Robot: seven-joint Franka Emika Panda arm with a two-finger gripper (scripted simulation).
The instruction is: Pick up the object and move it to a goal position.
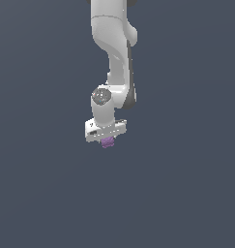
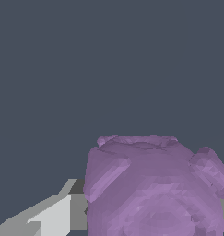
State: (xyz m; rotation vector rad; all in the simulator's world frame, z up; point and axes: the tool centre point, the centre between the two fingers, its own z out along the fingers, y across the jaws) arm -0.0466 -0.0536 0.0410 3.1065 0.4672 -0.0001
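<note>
The object (image 1: pixel 108 142) is a small purple bumpy blob that shows just under the white hand of my gripper (image 1: pixel 107 139), near the middle of the exterior view. In the wrist view the object (image 2: pixel 155 189) is very close and large. One grey-white finger (image 2: pixel 51 215) lies against its side. The other finger is mostly hidden behind the blob. The gripper looks shut on the object, which is much narrower than the hand.
A plain dark grey-blue surface fills both views. The white arm (image 1: pixel 114 48) comes down from the top middle of the exterior view. No other things show.
</note>
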